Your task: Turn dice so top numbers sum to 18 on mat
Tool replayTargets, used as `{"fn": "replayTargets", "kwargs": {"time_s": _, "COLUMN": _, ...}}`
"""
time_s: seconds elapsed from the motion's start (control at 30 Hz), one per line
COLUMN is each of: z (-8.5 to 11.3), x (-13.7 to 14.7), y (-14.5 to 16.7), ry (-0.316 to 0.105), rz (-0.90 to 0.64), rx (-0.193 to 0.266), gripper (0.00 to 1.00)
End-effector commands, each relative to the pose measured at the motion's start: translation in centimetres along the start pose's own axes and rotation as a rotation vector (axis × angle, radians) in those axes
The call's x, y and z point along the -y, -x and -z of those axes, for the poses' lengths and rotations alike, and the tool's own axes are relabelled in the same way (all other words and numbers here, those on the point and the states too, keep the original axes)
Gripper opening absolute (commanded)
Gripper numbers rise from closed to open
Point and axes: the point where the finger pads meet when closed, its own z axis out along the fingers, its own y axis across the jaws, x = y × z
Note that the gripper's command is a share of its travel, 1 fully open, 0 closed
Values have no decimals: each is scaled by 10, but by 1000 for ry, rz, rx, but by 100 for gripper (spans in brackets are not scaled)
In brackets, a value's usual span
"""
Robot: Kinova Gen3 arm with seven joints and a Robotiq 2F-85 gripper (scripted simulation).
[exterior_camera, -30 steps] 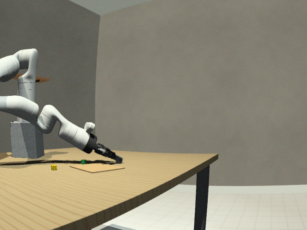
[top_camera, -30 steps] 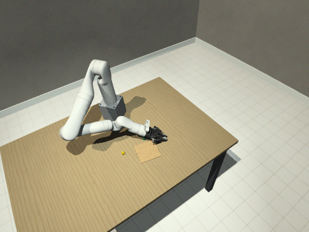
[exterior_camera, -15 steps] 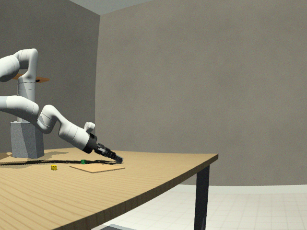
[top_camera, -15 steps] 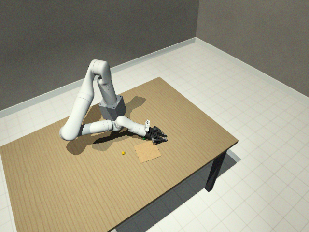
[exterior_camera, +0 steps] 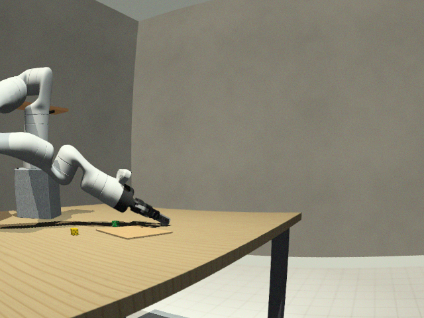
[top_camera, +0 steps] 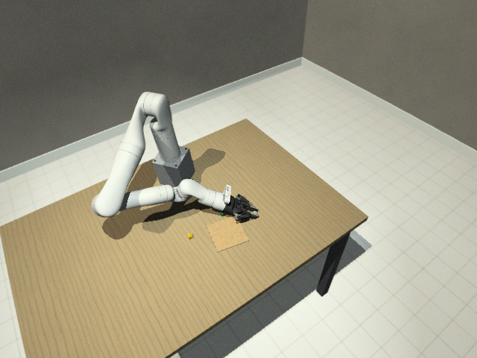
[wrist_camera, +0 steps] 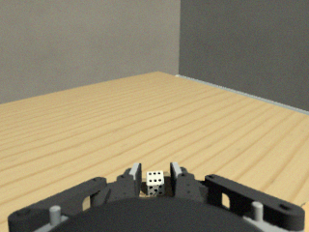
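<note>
The tan mat (top_camera: 227, 235) lies flat on the table. My gripper (top_camera: 252, 212) is low over the table by the mat's far right corner. In the wrist view a white die (wrist_camera: 154, 183) stands between my fingers with a small gap on each side, so the gripper is open around it. I cannot tell whether this die rests on the mat. A green die (top_camera: 222, 213) lies on the table at the mat's far edge, under my wrist. A yellow die (top_camera: 190, 236) lies on the table to the left of the mat. Both also show in the side view, green (exterior_camera: 115, 223) and yellow (exterior_camera: 74, 231).
The robot's grey base block (top_camera: 173, 166) stands behind the mat, and the folded arm (top_camera: 153, 194) reaches low across the table between the base and the mat. The table's right edge (top_camera: 346, 227) lies beyond the gripper.
</note>
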Motion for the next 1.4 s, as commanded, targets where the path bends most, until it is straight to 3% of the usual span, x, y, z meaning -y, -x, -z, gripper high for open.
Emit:
{"fn": "replayTargets", "kwargs": {"time_s": 0.0, "z": 0, "x": 0, "y": -1, "ry": 0, "rz": 1, "rx": -1, "gripper": 31}}
{"fn": "replayTargets", "kwargs": {"time_s": 0.63, "z": 2, "x": 0, "y": -1, "ry": 0, "rz": 1, "rx": -1, "gripper": 31}}
{"fn": "replayTargets", "kwargs": {"time_s": 1.07, "z": 43, "x": 0, "y": -1, "ry": 0, "rz": 1, "rx": -1, "gripper": 31}}
{"fn": "replayTargets", "kwargs": {"time_s": 1.37, "z": 50, "x": 0, "y": -1, "ry": 0, "rz": 1, "rx": -1, "gripper": 31}}
